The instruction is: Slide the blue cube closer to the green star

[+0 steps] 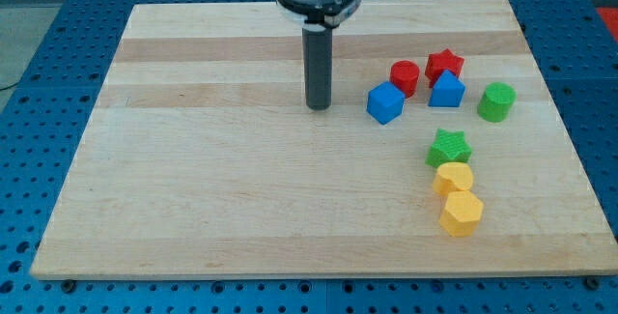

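The blue cube (385,102) sits right of the board's middle. The green star (449,147) lies below and to the right of it, with a gap between them. My tip (319,107) is on the board to the left of the blue cube, a short way apart and not touching it. The rod rises straight up to the arm's mount at the view's top.
A red cylinder (405,77), a red star (444,64) and a second blue block (446,91) crowd just above and right of the cube. A green cylinder (496,101) stands further right. Two yellow blocks (454,178) (462,213) lie below the star. The wooden board (193,179) sits on a blue perforated table.
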